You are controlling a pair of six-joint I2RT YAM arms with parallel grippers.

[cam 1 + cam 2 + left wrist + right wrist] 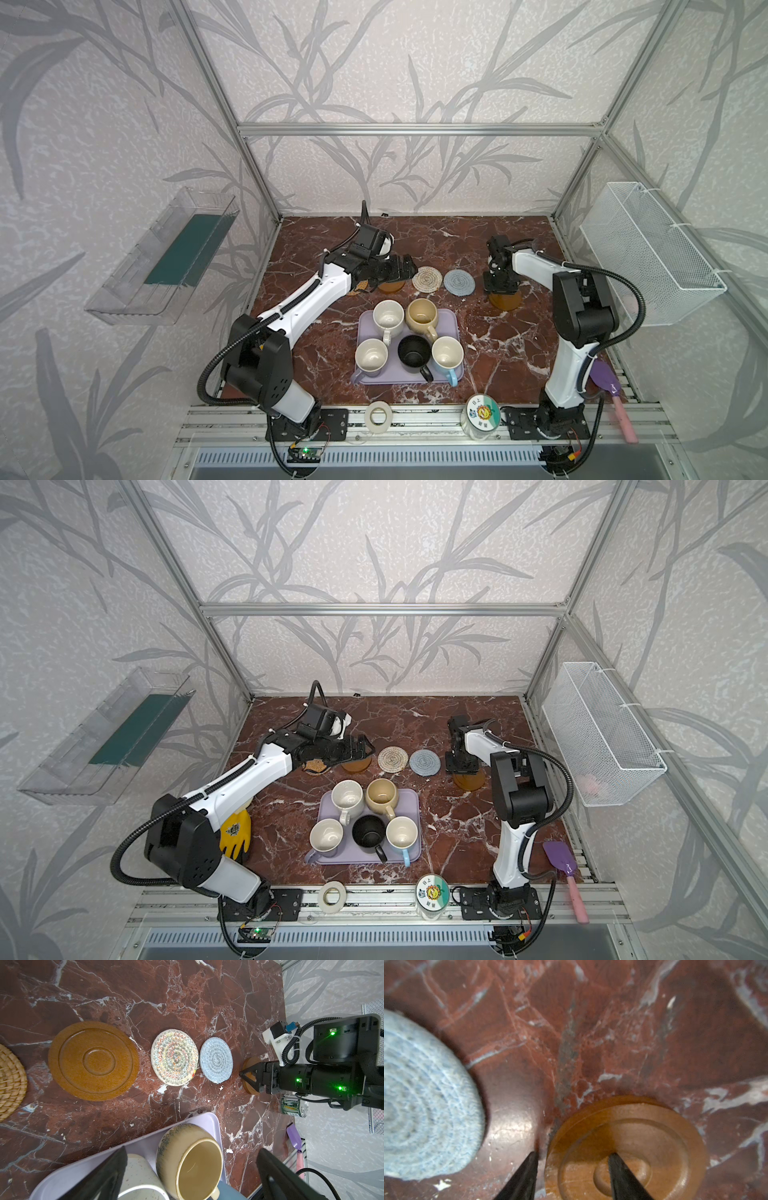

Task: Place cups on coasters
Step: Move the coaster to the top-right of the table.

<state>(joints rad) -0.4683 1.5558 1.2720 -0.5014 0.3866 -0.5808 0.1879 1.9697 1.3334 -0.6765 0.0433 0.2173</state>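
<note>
Red-brown marble veined in white, that's the desk (316, 245). Across its far half runs a row of round discs. First a tan rattan coaster (8, 1082), coarse weave, then a smooth brown wooden coaster (93, 1059) turned in concentric rings. Next a cream rope-spiral coaster (174, 1057) stitched with coloured zigzags, then a grey-blue woven coaster (216, 1060). A second wooden coaster (633, 1147) closes the row.

The right gripper (573, 1154) is down on that last disc, jaws partway apart and astride its rim. One tip sits on bare marble just outside the edge, the other over the centre ring.

The left gripper (192, 1150) hovers near the first wooden disc, jaws spread wide. In both top views its wrist hides part of the rattan and that wooden disc.

Nearer the front, the lavender tray (453, 328), a rounded rectangle, carries all five cups upright. The speckled white mug (388, 318) and rounded beige mug (422, 318) stand behind. The lavender mug (371, 354), black mug (414, 351) and light blue mug (447, 353) stand in front. No cup is on a coaster yet.

On the front rail lie a white tape roll (378, 415) and a clear jar (482, 413) with a cartoon lid. A small tin can (293, 1107) stands near the right gripper. A purple scoop (604, 376) with a pink handle lies at the right edge.
</note>
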